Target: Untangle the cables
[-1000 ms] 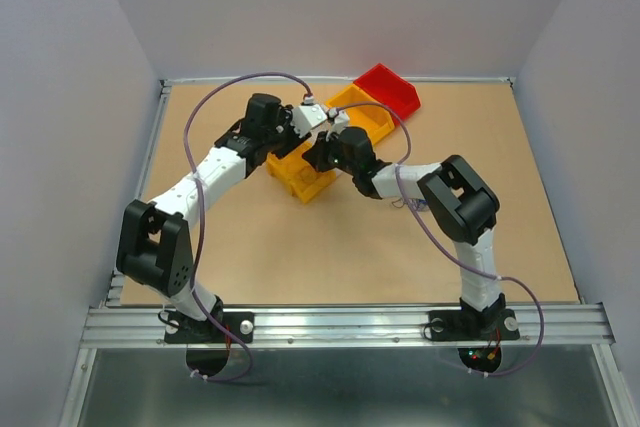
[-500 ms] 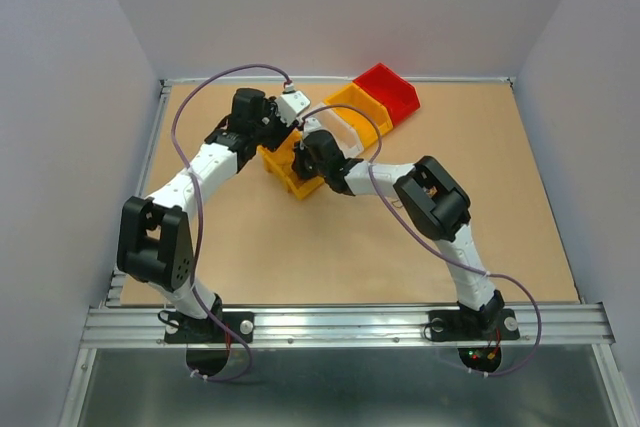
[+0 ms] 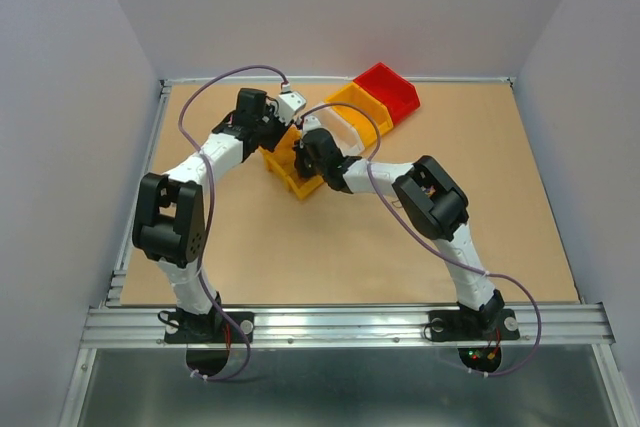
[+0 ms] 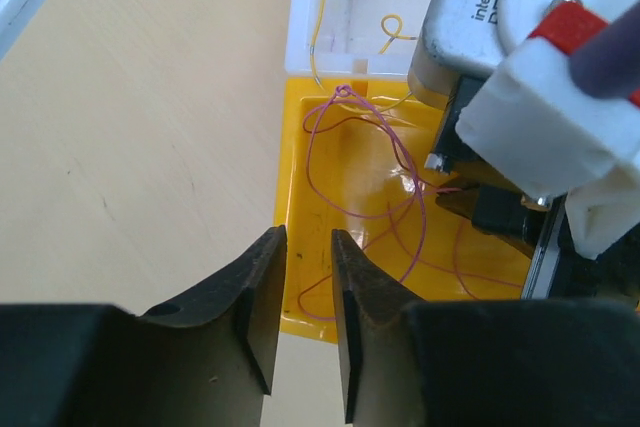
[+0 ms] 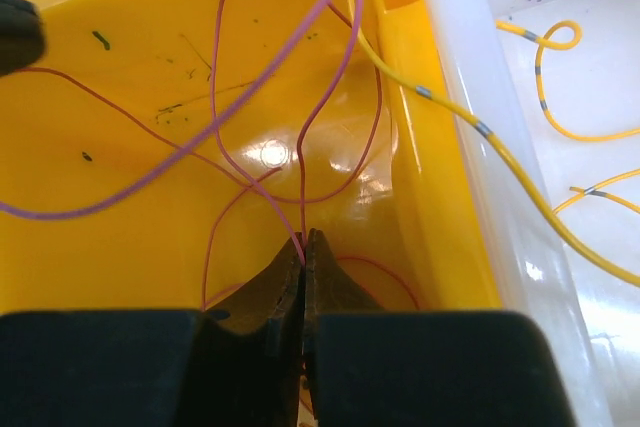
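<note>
**R gripper [image 5: 303,282] pinched purple wire [image 5: 300,177] in yellow bin [image 5: 120,137]; L gripper [image 4: 300,322] part-open over bin rim**

R gripper was closed tight, tips together on a thin purple wire that rose straight up from the jaws. It sat low inside the yellow bin, close to the floor. The cables [image 4: 360,177] lay mostly in this bin. More purple strands looped across the floor round the held one, and a paler lilac strand ran diagonally over them from lower left to top. Which strands were one wire & which separate couldn't be told.

L gripper was part-open, w/ a narrow gap btw fingers and nothing seen in the gap. It hovered over the near rim of the yellow bin, pointing down, w/ bare bench [image 4: 150,147] to its left. From that wrist view the purple wire made a tall loop ending in a small eyelet at the bin's far wall. R arm's wrist camera filled the upper right.

Yellow wire [image 5: 480,129] w/ grey bands crossed from the yellow bin over the wall into the white bin [image 5: 525,277], where it curled into a small loop. The white bin touched the yellow bin, side by side.

In the top view both arms reached in from either side & met over the yellow bin, toward the back of the bench. Another yellow bin [image 3: 362,107] & a red bin [image 3: 392,87] carried on the same diagonal row. The cables were too thin to make out from there
</note>
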Tool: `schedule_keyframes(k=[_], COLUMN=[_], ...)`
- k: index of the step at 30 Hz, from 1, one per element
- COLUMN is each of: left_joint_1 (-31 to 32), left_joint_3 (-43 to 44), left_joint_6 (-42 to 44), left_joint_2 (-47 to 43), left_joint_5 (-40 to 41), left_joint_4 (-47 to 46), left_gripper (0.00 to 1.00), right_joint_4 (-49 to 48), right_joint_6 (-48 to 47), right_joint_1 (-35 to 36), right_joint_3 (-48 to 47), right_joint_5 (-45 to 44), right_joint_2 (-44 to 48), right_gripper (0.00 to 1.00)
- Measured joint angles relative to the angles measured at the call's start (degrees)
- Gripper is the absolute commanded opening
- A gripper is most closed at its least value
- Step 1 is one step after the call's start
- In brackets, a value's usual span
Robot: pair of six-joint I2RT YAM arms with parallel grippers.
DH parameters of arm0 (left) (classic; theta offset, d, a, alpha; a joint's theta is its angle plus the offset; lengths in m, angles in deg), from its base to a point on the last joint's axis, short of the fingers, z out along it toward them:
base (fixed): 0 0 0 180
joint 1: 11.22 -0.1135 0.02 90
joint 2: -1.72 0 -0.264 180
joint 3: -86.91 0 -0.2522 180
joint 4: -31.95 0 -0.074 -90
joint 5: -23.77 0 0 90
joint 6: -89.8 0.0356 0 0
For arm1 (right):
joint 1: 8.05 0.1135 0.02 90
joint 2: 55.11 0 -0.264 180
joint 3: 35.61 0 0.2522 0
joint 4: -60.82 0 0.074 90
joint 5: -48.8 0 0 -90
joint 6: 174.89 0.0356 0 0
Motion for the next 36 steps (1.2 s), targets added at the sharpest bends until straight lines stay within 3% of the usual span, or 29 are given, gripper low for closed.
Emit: schedule_keyframes(k=[3,20,29,36], left_joint_1=[-0.2,-4.5,-4.4,-4.4], left_joint_3=[1.1,4.7,4.8,4.8], left_joint_6=[-0.6,-3.1,-3.1,-3.1], left_joint_2=[1.3,3.7,3.7,3.7], left_joint_5=[-0.5,-7.0,-8.0,-8.0], left_joint_4=[0.7,3.5,4.4,4.7], left_gripper=[0.26,0.22,0.22,0.22], right_joint_4=[0.7,-1.0,-0.3,-0.2], right_joint_6=[0.1,2.7,1.9,1.2], right_joint_1=[0.0,0.0,0.4,1.9], right_joint_3=[-0.9,-9.4,-9.3,-5.4], right_joint_5=[-0.1,0.9,-0.7,-3.9], right_joint_2=[0.0,-7.1,-6.3,0.7], right_gripper=[0.04,0.08,0.25,0.42])
